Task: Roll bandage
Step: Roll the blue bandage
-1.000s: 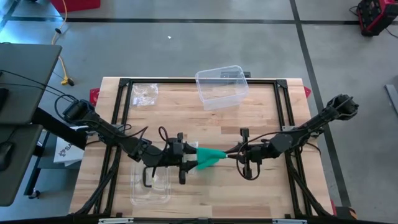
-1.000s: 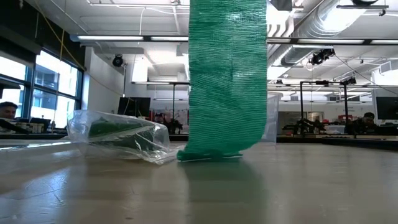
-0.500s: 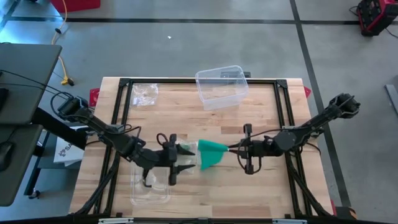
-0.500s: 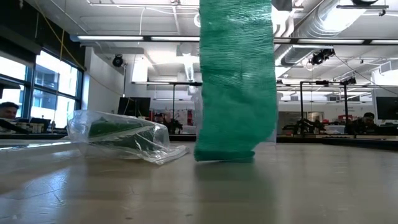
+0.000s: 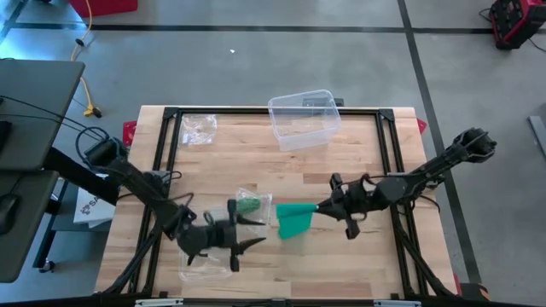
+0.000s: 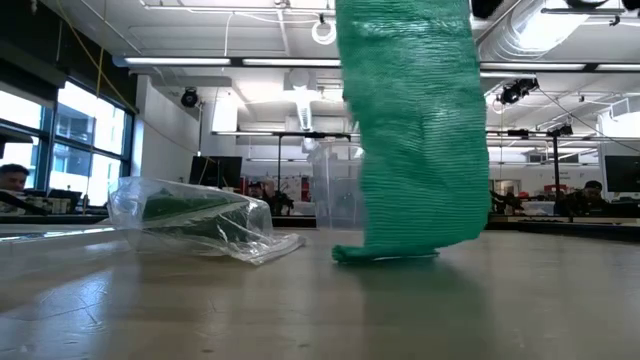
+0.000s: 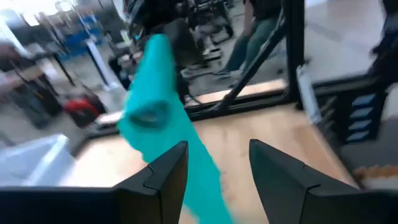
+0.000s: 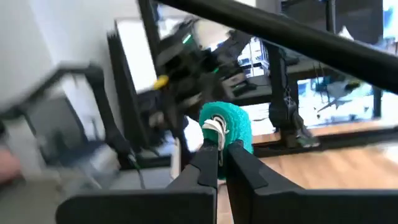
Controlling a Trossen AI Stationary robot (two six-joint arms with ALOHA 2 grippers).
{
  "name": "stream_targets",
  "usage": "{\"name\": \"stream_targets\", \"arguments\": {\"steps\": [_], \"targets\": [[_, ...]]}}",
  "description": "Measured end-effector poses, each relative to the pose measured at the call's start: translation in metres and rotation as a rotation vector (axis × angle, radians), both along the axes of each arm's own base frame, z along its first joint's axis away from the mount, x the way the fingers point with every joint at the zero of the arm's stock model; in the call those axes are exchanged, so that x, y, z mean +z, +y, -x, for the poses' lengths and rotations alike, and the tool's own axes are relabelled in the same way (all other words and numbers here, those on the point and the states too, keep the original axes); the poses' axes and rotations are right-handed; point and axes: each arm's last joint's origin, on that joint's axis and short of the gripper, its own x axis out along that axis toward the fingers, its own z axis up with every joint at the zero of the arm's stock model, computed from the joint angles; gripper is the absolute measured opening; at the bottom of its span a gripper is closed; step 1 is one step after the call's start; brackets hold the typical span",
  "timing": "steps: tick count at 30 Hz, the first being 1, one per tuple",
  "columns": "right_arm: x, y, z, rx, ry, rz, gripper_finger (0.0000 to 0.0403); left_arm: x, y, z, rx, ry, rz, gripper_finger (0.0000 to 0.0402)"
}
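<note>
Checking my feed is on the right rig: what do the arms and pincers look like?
Two slim dark arms with loose black cables looped along them. The left pincer and right pincer each have two black, tapered, angular fingers. No markings show.

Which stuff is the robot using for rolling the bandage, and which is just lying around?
Using:
- green bandage
- right tool, shut on the bandage
- left tool, open, holding nothing

Lying around:
- clear tub
- plastic bag with something green inside
- crumpled clear wrapper

Clear tub (image 5: 304, 118), 2 plastic bags (image 5: 198, 128)
</note>
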Motion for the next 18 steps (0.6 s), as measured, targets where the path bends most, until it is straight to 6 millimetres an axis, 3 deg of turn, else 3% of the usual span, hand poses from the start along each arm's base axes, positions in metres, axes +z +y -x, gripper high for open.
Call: {"name": "stream_targets", "arguments": {"steps": [4, 10, 13, 18], "targets": [[-0.024, -0.012, 0.010, -0.048, 0.036, -0.207, 0.0000, -0.019, -0.014, -0.005, 0.079, 0.022, -0.201, 0.0155], [-0.041, -0.016, 0.012, -0.120, 0.088, -0.318, 0.0000, -0.040, -0.020, -0.033, 0.179, -0.020, -0.380, 0.0155], [-0.037, -0.018, 0.012, -0.119, 0.060, -0.337, 0.0000, -0.039, -0.017, -0.049, 0.205, -0.010, -0.444, 0.0162], [-0.035, -0.018, 0.012, -0.084, 0.042, -0.344, 0.0000, -0.021, -0.006, -0.068, 0.261, -0.026, -0.437, 0.0196]]}}
